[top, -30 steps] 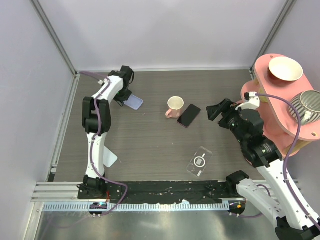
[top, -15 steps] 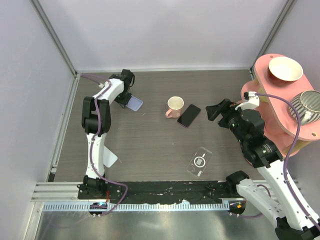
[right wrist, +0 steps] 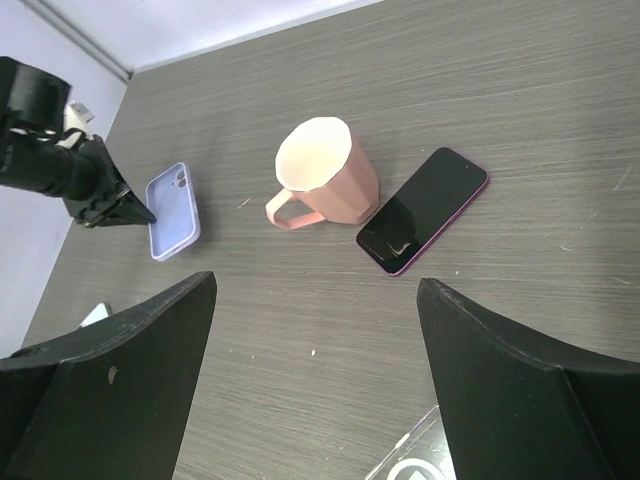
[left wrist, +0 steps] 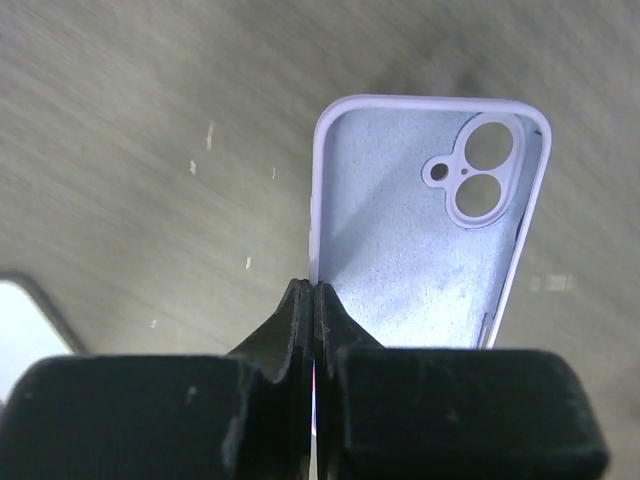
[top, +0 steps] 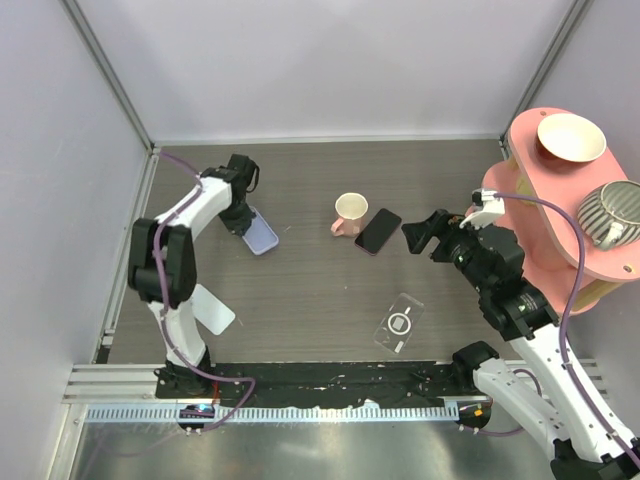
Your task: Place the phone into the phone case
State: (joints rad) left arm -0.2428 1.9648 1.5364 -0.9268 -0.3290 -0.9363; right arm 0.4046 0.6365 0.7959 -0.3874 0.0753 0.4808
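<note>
The phone case (top: 262, 236) is lilac and is held open side up just above the dark table at the back left. The left wrist view shows its pale lining and camera holes (left wrist: 420, 230). My left gripper (top: 243, 222) (left wrist: 315, 290) is shut on the case's left side wall, its fingers pinched together over the rim. The phone (top: 378, 231) (right wrist: 423, 210) lies screen up, black with a purple edge, beside a pink mug. My right gripper (top: 418, 235) (right wrist: 315, 285) hovers open just right of the phone, holding nothing. The case (right wrist: 172, 210) also shows in the right wrist view.
A pink mug (top: 350, 212) (right wrist: 320, 170) stands left of the phone. A clear case with a ring (top: 399, 324) lies nearer the front. A white flat piece (top: 212, 310) lies at the front left. A pink shelf (top: 540, 200) with a bowl (top: 570, 137) and metal cup (top: 615, 212) stands right.
My left gripper shut on the phone case, lifted it and carried it nearer and slightly left, turning it. My right gripper moved left toward the phone, still open.
</note>
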